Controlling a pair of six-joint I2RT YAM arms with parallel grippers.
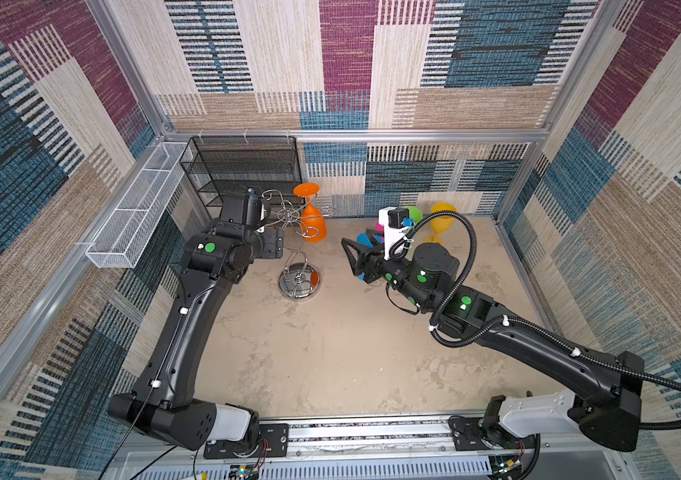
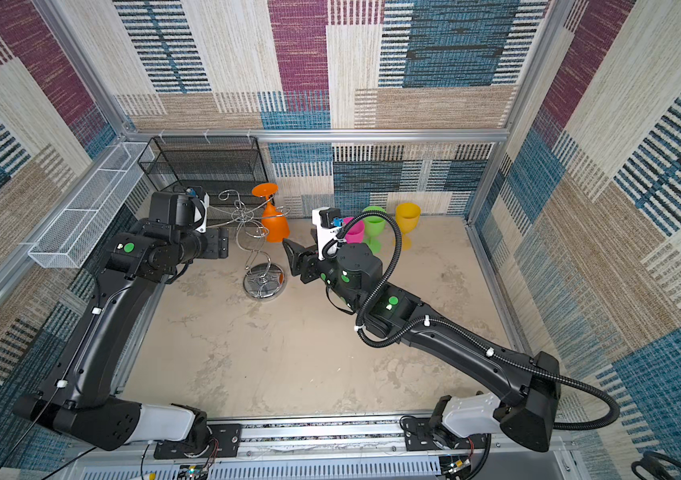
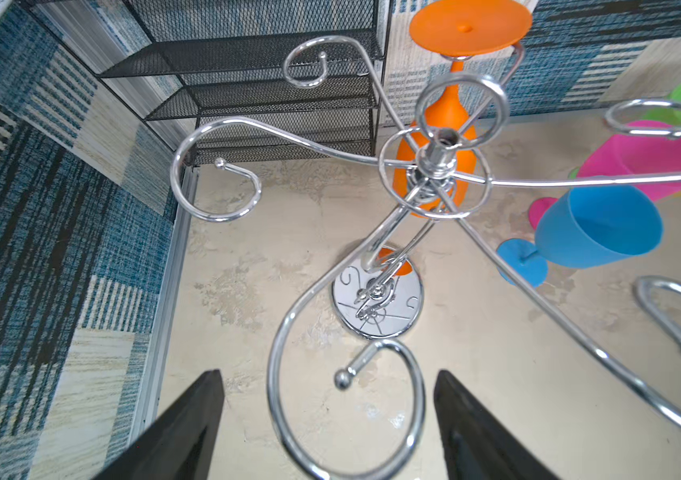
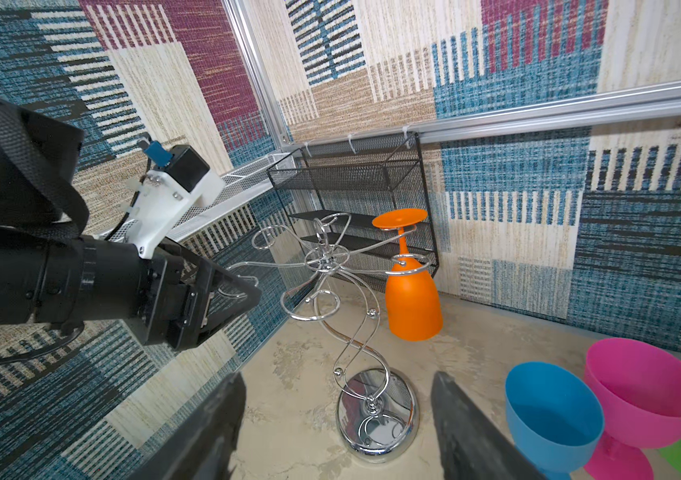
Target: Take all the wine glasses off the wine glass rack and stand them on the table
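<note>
An orange wine glass (image 1: 314,223) (image 2: 275,226) (image 4: 413,307) hangs upside down by its foot from a curled arm on the far side of the chrome wine glass rack (image 1: 299,283) (image 2: 264,282) (image 4: 378,415). My left gripper (image 1: 273,245) (image 3: 327,374) is open at the rack's left, level with its arms. One empty scroll arm lies between its fingers, and neither finger touches it. My right gripper (image 1: 350,257) (image 4: 339,376) is open to the right of the rack, pointing level toward it, with nothing in it. The glass (image 3: 440,120) is clear of both grippers.
A black mesh shelf unit (image 1: 243,166) stands behind the rack in the back left corner. A white mesh basket (image 1: 135,212) runs along the left wall. Blue (image 4: 551,407), pink (image 4: 642,386), green (image 2: 374,226) and yellow (image 1: 442,220) glasses stand upright at the back right.
</note>
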